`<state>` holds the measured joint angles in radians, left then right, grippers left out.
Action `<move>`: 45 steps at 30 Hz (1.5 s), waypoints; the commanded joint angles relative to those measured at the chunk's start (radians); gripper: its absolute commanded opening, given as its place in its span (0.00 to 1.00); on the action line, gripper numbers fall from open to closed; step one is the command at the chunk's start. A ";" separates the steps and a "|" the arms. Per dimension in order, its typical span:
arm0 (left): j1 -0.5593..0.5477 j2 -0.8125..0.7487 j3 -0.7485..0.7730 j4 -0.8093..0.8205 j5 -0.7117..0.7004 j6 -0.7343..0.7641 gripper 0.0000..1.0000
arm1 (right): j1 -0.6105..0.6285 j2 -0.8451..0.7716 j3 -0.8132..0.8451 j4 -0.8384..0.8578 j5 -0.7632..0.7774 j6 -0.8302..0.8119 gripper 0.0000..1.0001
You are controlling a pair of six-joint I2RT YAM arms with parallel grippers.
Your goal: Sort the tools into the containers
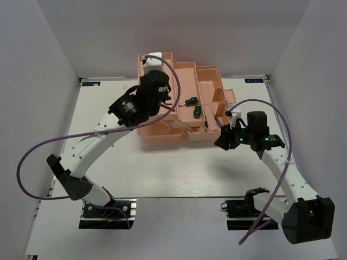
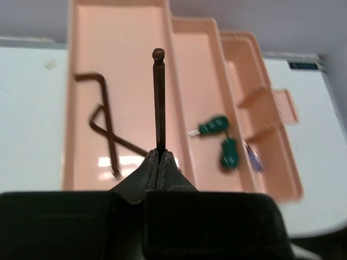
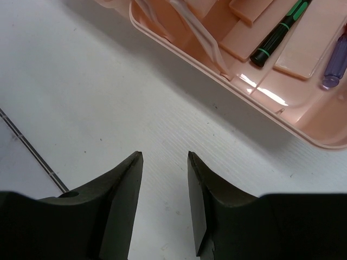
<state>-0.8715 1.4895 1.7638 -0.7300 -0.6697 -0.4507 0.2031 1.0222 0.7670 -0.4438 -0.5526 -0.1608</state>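
Note:
My left gripper (image 2: pixel 158 154) is shut on a dark hex key (image 2: pixel 159 97), which stands up with its ball end above the left tray of the salmon-pink toolbox (image 2: pixel 72 108). A dark L-shaped hex key (image 2: pixel 107 122) lies in that tray, crossed by a thinner dark L shape. Two green-handled screwdrivers (image 2: pixel 214 125) (image 2: pixel 229 153) lie in the middle tray. A blue precision screwdriver (image 3: pixel 336 59) and a dark one (image 3: pixel 276 30) lie in the right compartments. My right gripper (image 3: pixel 164 157) is open and empty over the white table, just in front of the toolbox (image 3: pixel 184 51).
In the top view the left wrist (image 1: pixel 153 86) hangs over the toolbox's (image 1: pixel 162 138) back left tray, hiding its fingers. The right gripper (image 1: pixel 221 143) sits at the toolbox's front right corner. Grey walls close the table in. Purple cables loop off both arms.

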 commanded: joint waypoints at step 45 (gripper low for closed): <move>0.289 -1.065 -1.038 -0.232 0.269 -0.420 0.84 | 0.832 0.786 0.795 -0.043 0.377 -0.714 0.47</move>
<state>-0.5846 0.4709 0.7292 -0.9218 -0.4255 -0.7551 1.0065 1.7882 1.4918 -0.5663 -0.3511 -0.9108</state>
